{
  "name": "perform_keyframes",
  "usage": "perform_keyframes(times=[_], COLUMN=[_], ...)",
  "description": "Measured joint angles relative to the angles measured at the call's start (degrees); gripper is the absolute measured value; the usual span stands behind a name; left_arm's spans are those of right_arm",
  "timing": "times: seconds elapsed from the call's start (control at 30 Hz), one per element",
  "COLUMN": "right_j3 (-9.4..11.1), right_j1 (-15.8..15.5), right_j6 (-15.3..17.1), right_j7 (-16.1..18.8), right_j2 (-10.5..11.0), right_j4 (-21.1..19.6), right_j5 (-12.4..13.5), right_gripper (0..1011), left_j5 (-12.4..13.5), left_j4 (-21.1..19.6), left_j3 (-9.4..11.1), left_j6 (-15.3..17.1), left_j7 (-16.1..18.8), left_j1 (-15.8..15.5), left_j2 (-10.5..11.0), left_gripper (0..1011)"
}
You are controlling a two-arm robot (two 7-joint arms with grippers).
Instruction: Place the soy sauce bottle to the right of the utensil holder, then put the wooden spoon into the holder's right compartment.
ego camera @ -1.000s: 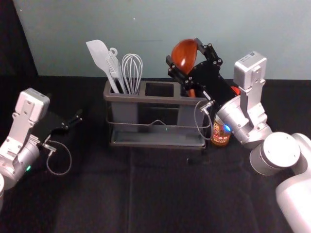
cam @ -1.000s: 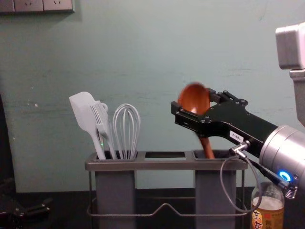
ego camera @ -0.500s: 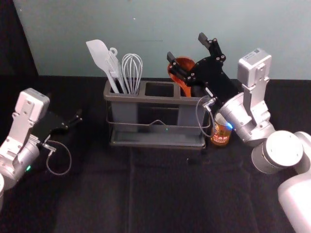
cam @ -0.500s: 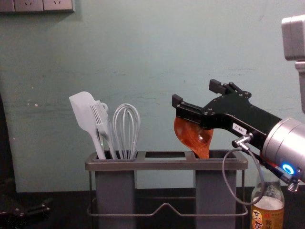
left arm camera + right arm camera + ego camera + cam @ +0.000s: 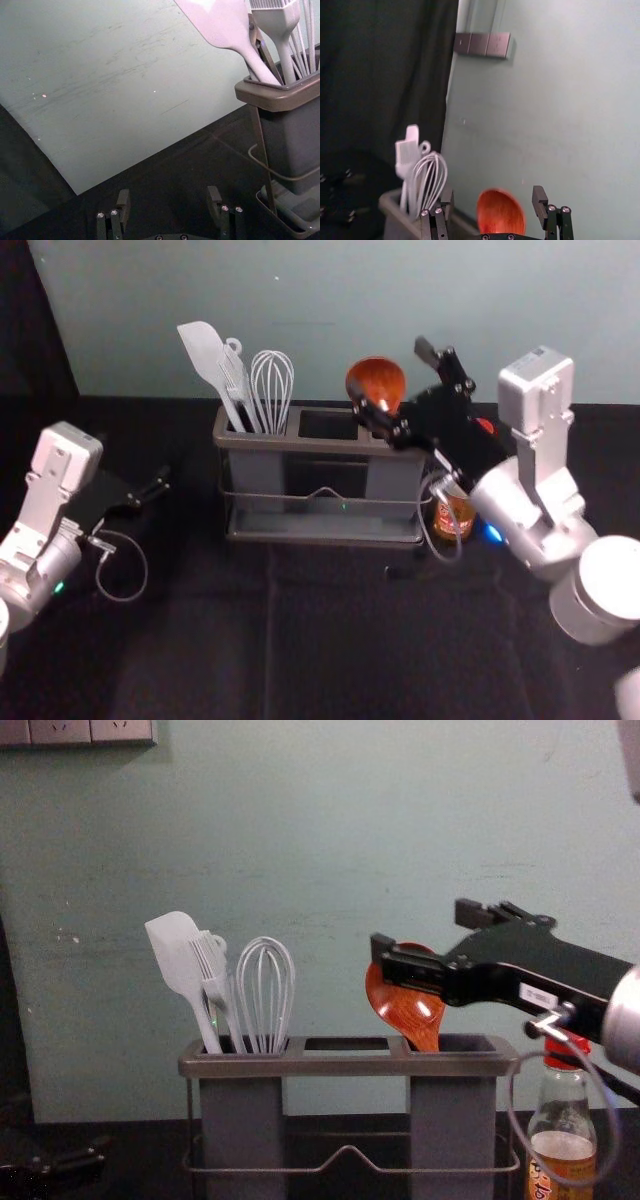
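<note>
Jaws parted, the black right gripper (image 5: 422, 928) hangs by the red-brown wooden spoon (image 5: 405, 1012), leaning, apparently propped by the grey rectangular holder's (image 5: 345, 1066) right compartment (image 5: 452, 1120), red-capped glass soy sauce bottle (image 5: 562, 1118) just right, black left gripper (image 5: 168, 192) idle, open, at left

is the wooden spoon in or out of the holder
In: the wooden spoon stands in the right compartment of the holder, its neck dipping inside and its bowl above the rim.
</note>
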Motion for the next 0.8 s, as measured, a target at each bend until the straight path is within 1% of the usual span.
perform_keyframes(times=[0.03,0.07,0.17,0.2,0.27,0.3,0.4,0.43,0.5,0.53,0.6,0.63,0.73,0.77,0.8], right_j3=[0.15,0.44,1.06,1.58,2.16,2.83,3.75,4.38,5.11,5.81,6.80,7.82,9.48,10.75,11.42], right_j1=[-0.88,-2.31,-4.79,-6.47,-8.03,-9.73,-12.01,-13.19,-14.35,-15.27,-16.14,-16.94,-17.87,-18.37,-18.55], right_j6=[1.21,3.38,5.92,7.20,8.05,8.55,8.87,8.83,8.60,8.36,8.04,7.69,7.21,6.80,6.64], right_j7=[-0.02,0.02,0.17,0.23,0.24,0.24,0.23,0.23,0.19,-0.03,-0.29,-0.72,-1.38,-1.96,-2.30], right_j2=[0.44,1.16,2.32,3.08,3.73,4.46,5.59,6.31,7.06,7.64,8.13,8.54,8.89,8.95,8.94], right_j4=[-1.38,-3.64,-7.01,-9.02,-10.87,-12.51,-14.40,-15.31,-16.01,-16.54,-16.88,-17.02,-16.99,-16.60,-16.40], right_j5=[0.07,0.54,1.65,2.40,3.14,3.78,4.44,4.61,4.66,4.68,4.77,4.81,4.86,4.87,4.88], right_gripper=[1002,1002,1003,1002,1002,1002,1002,1002,1002,1002,1002,1002,1002,1002,1002], left_j5=[0.00,0.00,0.00,0.00,0.00,0.00,0.00,0.00,0.00,0.00,0.00,0.00,0.00,0.00,0.00], left_j4=[0.00,0.00,0.00,0.00,0.00,0.00,0.00,0.00,0.00,0.00,0.00,0.00,0.00,0.00,0.00], left_j3=[0.00,0.00,0.00,0.00,0.00,0.00,0.00,0.00,0.00,0.00,0.00,0.00,0.00,0.00,0.00], left_j6=[0.00,0.00,0.00,0.00,0.00,0.00,0.00,0.00,0.00,0.00,0.00,0.00,0.00,0.00,0.00], left_j7=[0.00,0.00,0.00,0.00,0.00,0.00,0.00,0.00,0.00,0.01,0.00,0.00,0.00,0.00,0.00], left_j1=[0.00,0.01,0.00,0.00,0.00,0.00,0.00,0.00,0.00,0.00,0.00,0.00,0.00,0.00,0.00], left_j2=[0.00,0.00,0.00,0.00,0.00,0.00,0.00,0.00,0.00,0.00,0.00,0.00,0.00,0.00,0.00], left_gripper=[1005,1005,1005,1005,1005,1005,1005,1005,1005,1005,1005,1005,1005,1005,1005])
